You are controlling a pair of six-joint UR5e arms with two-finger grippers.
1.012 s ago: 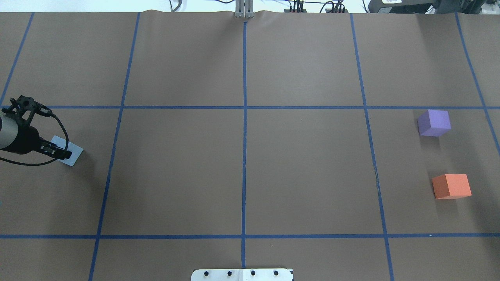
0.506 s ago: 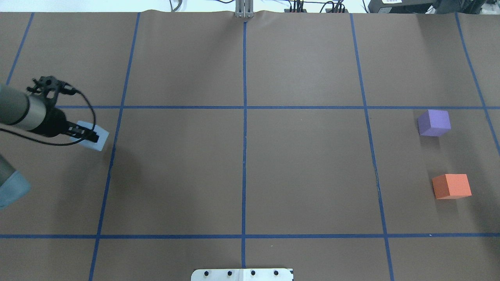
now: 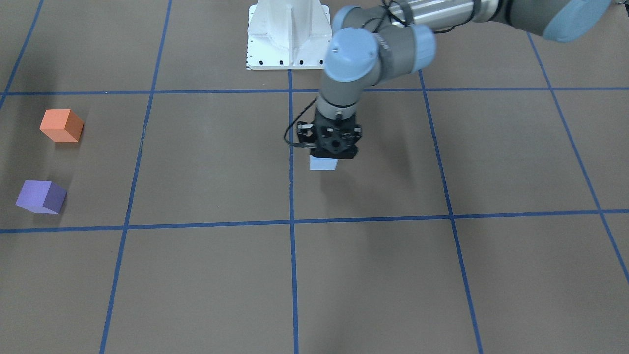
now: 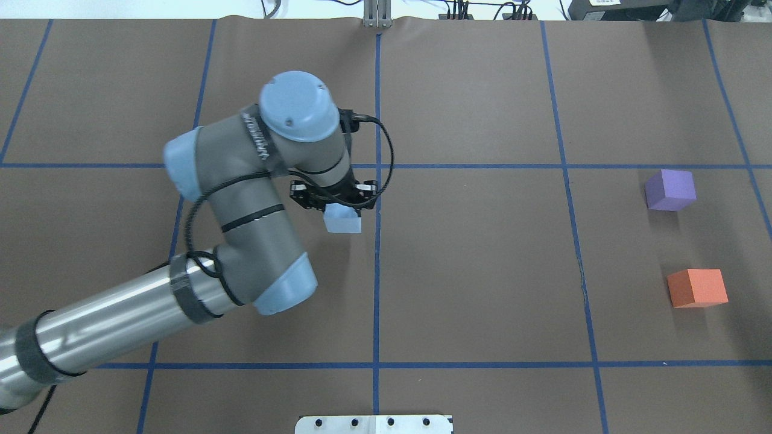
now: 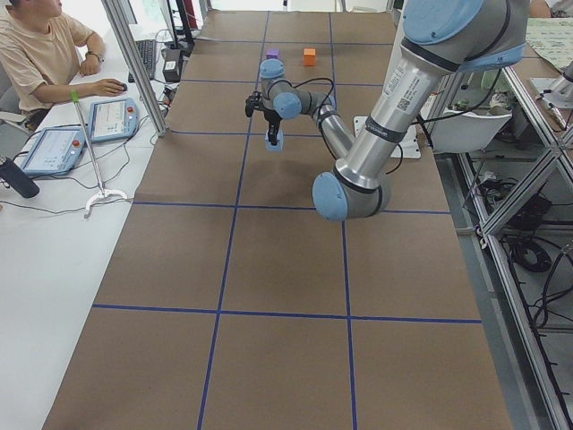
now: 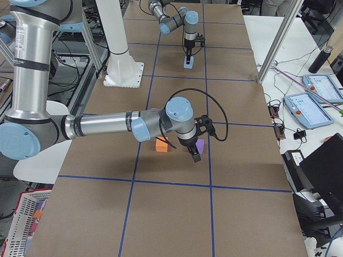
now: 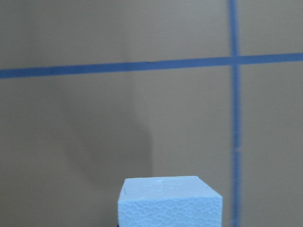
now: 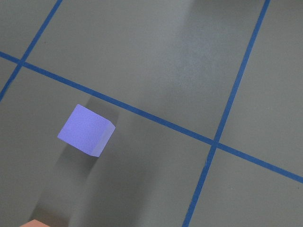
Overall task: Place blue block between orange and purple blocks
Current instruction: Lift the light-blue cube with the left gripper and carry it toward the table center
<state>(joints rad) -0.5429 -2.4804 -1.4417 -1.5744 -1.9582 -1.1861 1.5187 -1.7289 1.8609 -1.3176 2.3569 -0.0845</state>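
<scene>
My left gripper (image 4: pixel 342 210) is shut on the light blue block (image 4: pixel 342 223) and holds it above the table, just left of the centre tape line. The block also shows in the front view (image 3: pixel 323 163) and the left wrist view (image 7: pixel 169 201). The purple block (image 4: pixel 669 190) and the orange block (image 4: pixel 696 287) sit apart at the table's far right, purple farther from me. My right gripper (image 6: pixel 194 155) shows only in the exterior right view, raised near those blocks; I cannot tell if it is open. The right wrist view shows the purple block (image 8: pixel 86 130) below.
Blue tape lines grid the brown table. The white robot base plate (image 4: pixel 374 424) is at the near edge. An operator (image 5: pixel 36 54) sits at a side desk with tablets (image 5: pixel 112 116) beyond the table's far edge.
My left arm has swung right with the blue block, from the table's left edge to just left of the centre line. The purple and orange blocks have not moved.
</scene>
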